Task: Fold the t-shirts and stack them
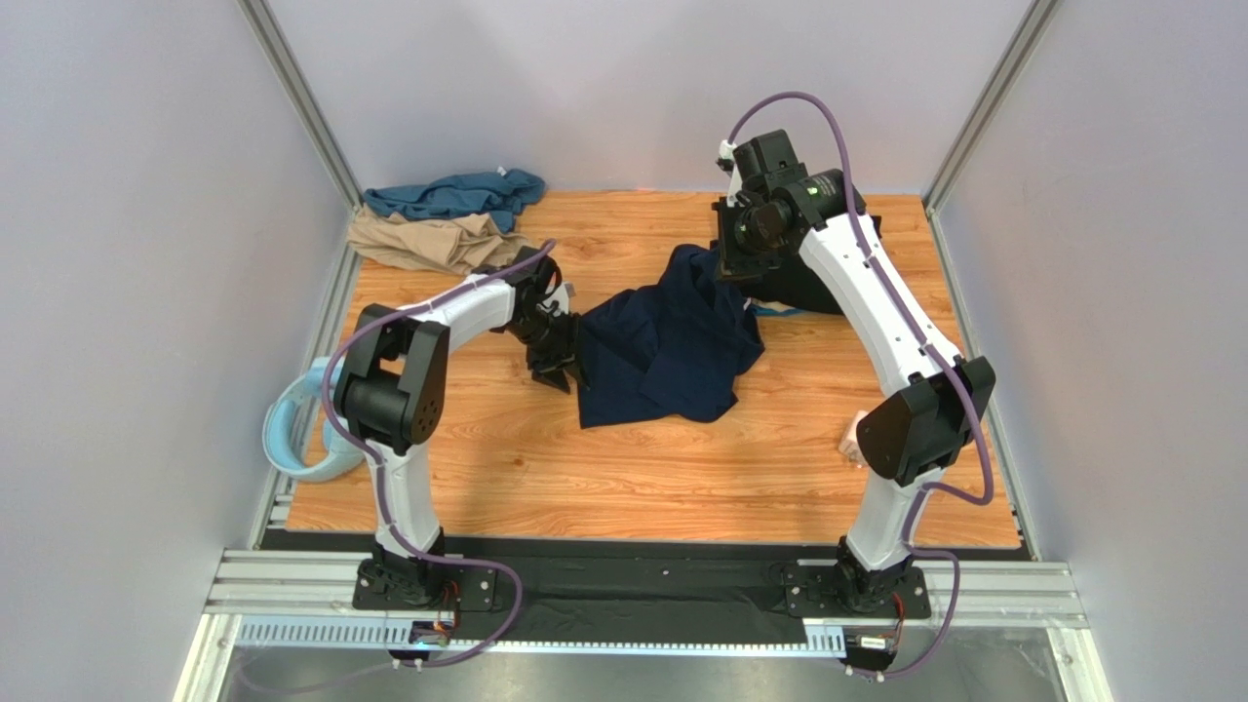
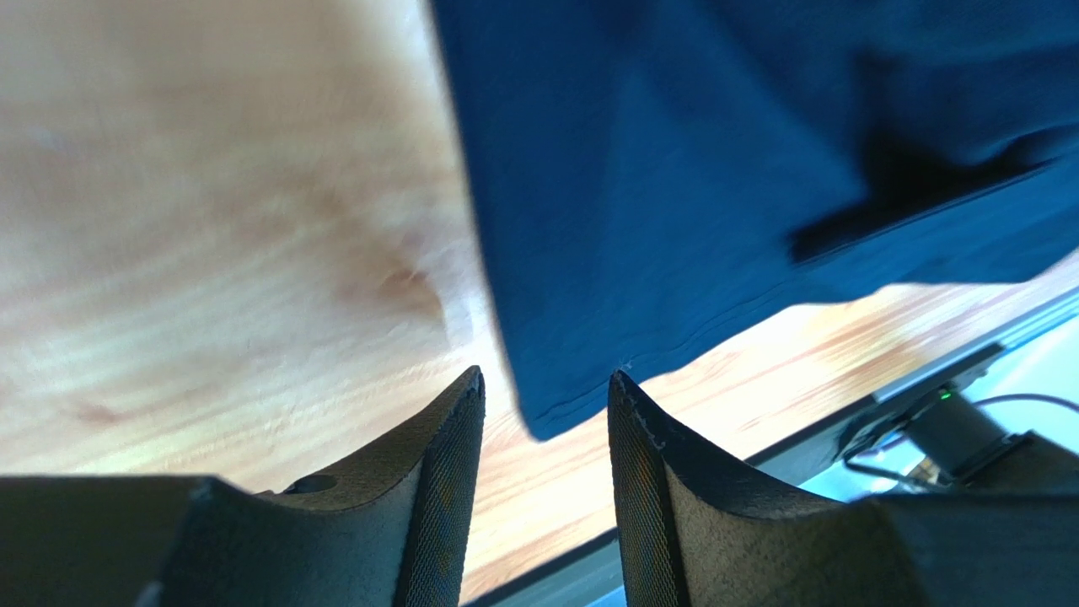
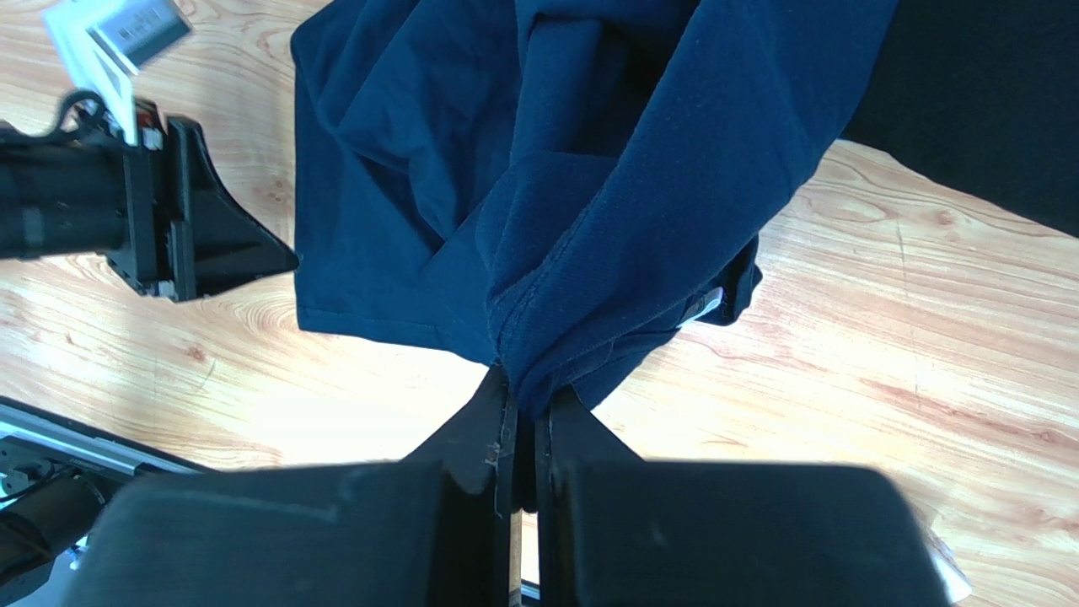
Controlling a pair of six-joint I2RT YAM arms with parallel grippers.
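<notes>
The dark navy t-shirt lies rumpled mid-table, its far edge lifted. My right gripper is shut on a bunched fold of the navy shirt, holding it off the wood. My left gripper is open at the shirt's left edge, and a hemmed corner of the navy cloth lies just beyond its fingertips, not pinched. From above, the left gripper sits low against that edge and the right gripper is over the far side. A black t-shirt lies under the right arm. Teal and tan t-shirts are heaped at the back left.
A pale blue plastic ring hangs off the table's left edge by the left arm's elbow. A small white object sits near the right arm's elbow. Grey walls close in the table on three sides; a metal rail runs along the near edge.
</notes>
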